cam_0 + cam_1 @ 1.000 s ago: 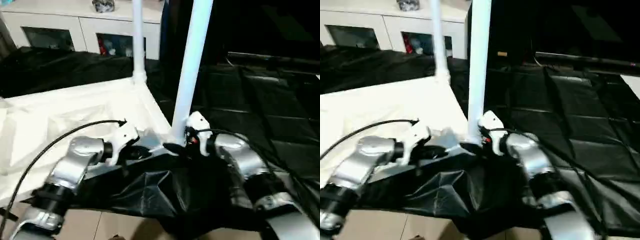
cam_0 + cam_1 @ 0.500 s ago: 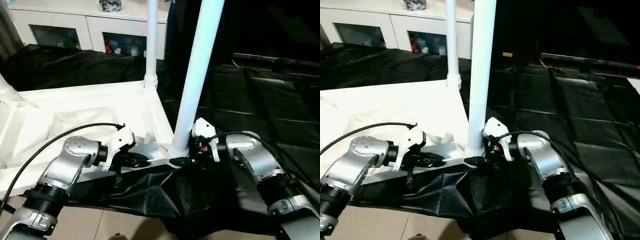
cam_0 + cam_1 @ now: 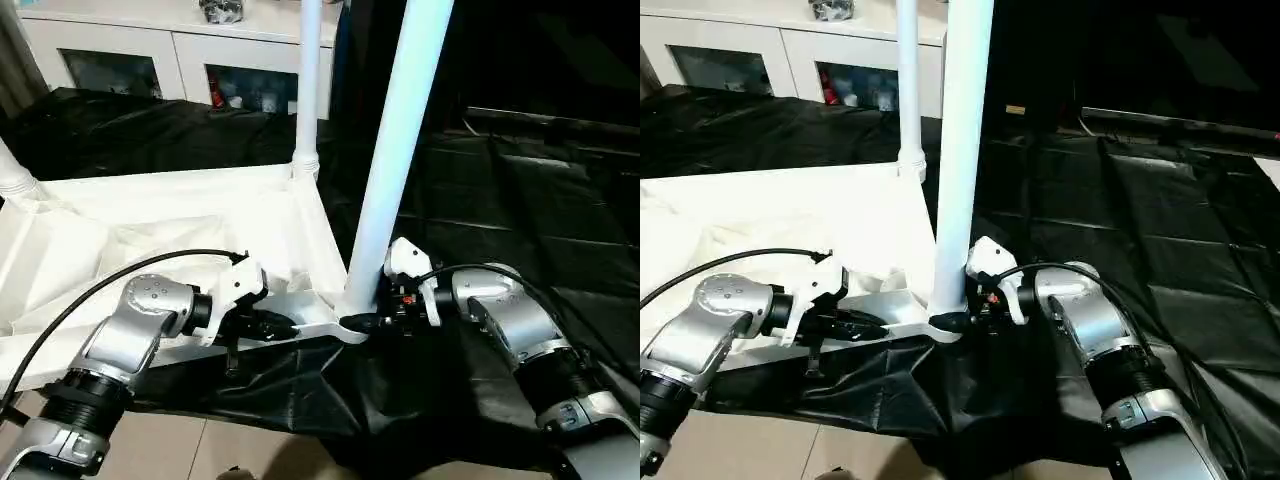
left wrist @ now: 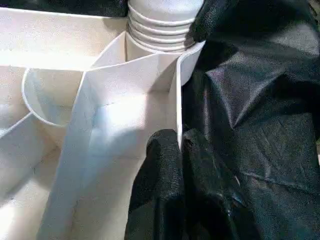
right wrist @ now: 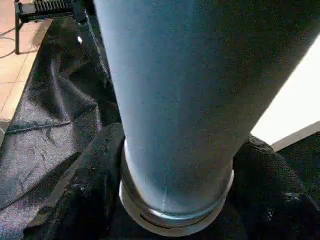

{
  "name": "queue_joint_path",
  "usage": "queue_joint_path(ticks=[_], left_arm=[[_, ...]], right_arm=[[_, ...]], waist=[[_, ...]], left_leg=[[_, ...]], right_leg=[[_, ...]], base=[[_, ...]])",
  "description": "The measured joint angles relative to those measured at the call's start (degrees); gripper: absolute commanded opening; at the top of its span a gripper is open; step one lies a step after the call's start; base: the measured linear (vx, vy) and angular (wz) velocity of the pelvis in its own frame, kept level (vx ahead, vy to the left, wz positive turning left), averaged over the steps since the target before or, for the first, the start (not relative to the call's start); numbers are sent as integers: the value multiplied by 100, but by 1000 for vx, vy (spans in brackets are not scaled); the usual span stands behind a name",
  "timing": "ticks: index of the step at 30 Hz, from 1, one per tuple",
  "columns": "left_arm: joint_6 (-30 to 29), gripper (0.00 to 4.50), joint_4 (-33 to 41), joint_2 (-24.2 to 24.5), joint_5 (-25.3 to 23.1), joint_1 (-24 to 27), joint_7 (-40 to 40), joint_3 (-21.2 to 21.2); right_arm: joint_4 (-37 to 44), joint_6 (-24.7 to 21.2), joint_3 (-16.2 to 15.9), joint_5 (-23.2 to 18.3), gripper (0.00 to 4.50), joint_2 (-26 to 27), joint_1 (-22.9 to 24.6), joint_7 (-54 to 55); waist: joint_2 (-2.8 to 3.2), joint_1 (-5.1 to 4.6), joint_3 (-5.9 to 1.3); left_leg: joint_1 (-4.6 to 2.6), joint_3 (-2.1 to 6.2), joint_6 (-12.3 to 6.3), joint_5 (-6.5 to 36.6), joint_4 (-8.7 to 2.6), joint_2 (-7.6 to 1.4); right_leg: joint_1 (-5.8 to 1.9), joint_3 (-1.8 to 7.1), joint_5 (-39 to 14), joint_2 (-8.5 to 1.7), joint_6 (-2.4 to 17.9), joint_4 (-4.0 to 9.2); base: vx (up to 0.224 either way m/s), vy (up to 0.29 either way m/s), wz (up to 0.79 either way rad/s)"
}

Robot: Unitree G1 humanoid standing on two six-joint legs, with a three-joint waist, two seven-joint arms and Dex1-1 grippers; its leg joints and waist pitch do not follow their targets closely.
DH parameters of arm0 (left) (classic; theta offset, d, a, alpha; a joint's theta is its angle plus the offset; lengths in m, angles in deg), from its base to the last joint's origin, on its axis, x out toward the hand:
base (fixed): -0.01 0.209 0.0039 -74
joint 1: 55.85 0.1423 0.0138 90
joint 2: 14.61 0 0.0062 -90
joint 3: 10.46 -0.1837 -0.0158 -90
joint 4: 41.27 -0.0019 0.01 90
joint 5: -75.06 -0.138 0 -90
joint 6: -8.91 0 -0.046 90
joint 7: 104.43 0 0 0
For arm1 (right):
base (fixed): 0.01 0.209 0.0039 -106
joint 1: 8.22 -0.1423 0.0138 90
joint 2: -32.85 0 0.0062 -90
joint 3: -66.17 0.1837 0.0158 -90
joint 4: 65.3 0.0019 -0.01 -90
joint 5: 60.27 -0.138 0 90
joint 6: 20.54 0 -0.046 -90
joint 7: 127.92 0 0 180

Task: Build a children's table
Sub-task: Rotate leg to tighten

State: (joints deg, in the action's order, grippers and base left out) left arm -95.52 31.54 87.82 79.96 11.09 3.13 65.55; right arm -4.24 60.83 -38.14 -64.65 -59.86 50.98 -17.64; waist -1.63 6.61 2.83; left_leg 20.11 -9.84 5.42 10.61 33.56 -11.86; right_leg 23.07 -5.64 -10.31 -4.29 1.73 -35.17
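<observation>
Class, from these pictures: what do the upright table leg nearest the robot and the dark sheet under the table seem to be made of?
Leg: probably white plastic, smooth with a soft sheen and moulded rings at its base. Sheet: apparently thin black plastic film, glossy, creased and crumpled.

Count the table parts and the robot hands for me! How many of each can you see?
Table tops: 1, the white top lying upside down.
Table legs standing in corners: 3, the near leg, the far leg, and a leg at the left edge.
Robot hands: 2, the left hand and the right hand.
Total: 6
</observation>
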Motion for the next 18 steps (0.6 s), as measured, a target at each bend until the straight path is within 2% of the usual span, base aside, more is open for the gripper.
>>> queue_joint_path(ticks=[2,5,8,11,14,16,18], left_arm=[[0,0,-1,-21,-16,1,129,2],[-9,0,-75,-164,-188,-24,638,104],[-166,0,-303,-491,-404,-226,1349,172],[-408,0,-572,-923,-580,-471,2136,254],[-557,0,-656,-1183,-636,-569,2621,302],[-589,0,-652,-1244,-662,-583,2726,310],[-592,0,-653,-1299,-712,-598,2821,329]], right_arm=[[-7,-6,47,12,272,65,32,212],[-290,9,267,133,270,492,10,1114],[-796,3,560,200,269,976,-204,2347],[-1419,14,870,266,269,1463,-558,3637],[-1775,44,1004,291,269,1720,-802,4449],[-1916,138,1084,296,325,1813,-866,4642],[-2095,213,1162,309,339,1900,-979,4756]], waist=[[-1,-10,0],[-8,-64,-4],[-11,-145,-4],[-11,-159,-4],[-9,-152,-5],[-7,-149,-7],[-6,-150,-8]], left_leg=[[-2,0,0,0,0,0],[-8,0,2,-1,1,0],[-11,2,3,-2,2,1],[-11,1,3,-2,5,2],[-9,1,4,-2,3,2],[-7,1,3,-2,2,2],[-4,-1,3,-1,-2,2]], right_leg=[[-1,0,0,0,-1,-1],[-2,0,-7,1,-15,-4],[-3,0,-6,0,-16,-2],[-4,1,-5,0,-15,-4],[-4,1,-4,-1,-15,-3],[-4,1,-4,-1,-15,-2],[-2,3,3,-1,-2,0]], base=[[0,0,0],[0,0,0],[0,0,0],[0,0,0],[0,0,0],[0,0,0],[0,0,0]])
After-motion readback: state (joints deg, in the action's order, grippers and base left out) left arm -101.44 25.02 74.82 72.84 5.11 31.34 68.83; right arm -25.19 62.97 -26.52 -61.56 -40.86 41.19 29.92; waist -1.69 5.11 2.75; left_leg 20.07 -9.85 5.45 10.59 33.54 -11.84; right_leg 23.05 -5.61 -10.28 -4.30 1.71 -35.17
